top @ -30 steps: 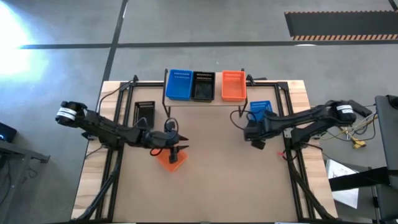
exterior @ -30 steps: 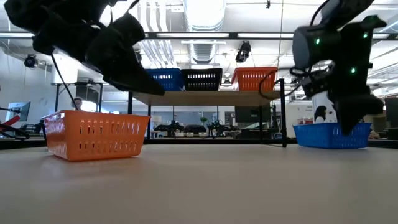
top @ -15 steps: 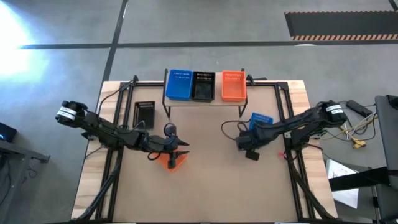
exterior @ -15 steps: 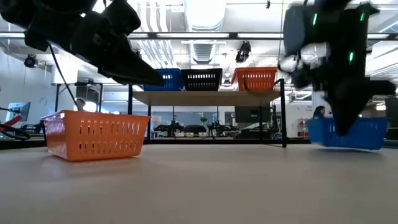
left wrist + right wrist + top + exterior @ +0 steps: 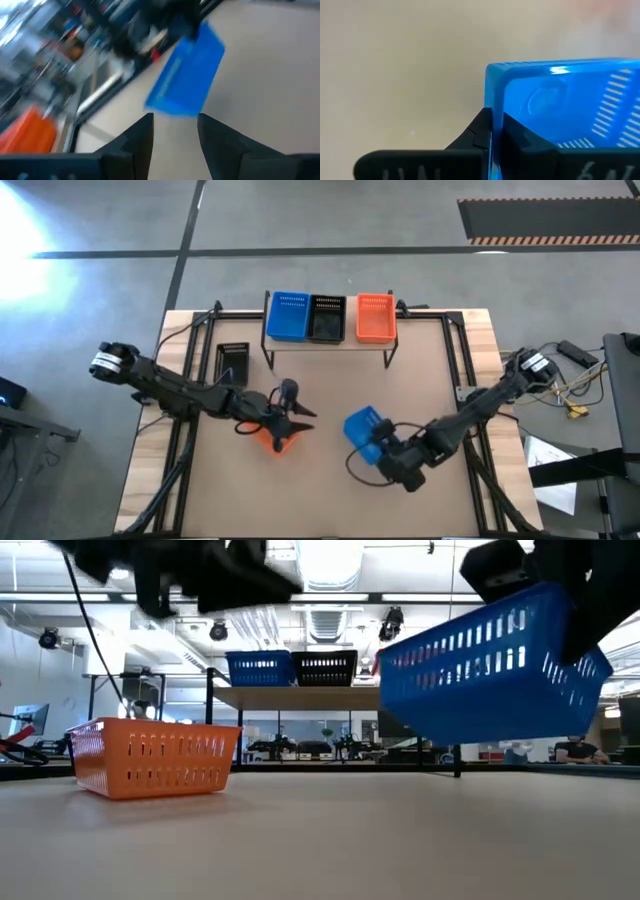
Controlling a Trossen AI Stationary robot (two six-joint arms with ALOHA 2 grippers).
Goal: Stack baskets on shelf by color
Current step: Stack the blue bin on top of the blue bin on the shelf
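Your right gripper [image 5: 385,452] has a blue basket [image 5: 365,430] up in the air over the middle of the surface [image 5: 330,500], tilted, with its fingers [image 5: 482,131] clamped on the basket's rim. You look to be in the carry step. Next, bring it toward your left gripper, on its way to the blue basket [image 5: 288,316] that already sits at the shelf's left end, beside a black one [image 5: 327,317] and an orange one [image 5: 375,318].

Your left gripper [image 5: 295,418] hangs just above an orange basket [image 5: 155,757] on the surface, fingers [image 5: 137,140] apart and holding nothing. Another black basket [image 5: 232,362] lies on the surface near the shelf's left legs.

Around the surface is a gray floor. Behind it is a big bright room with ceiling lights.
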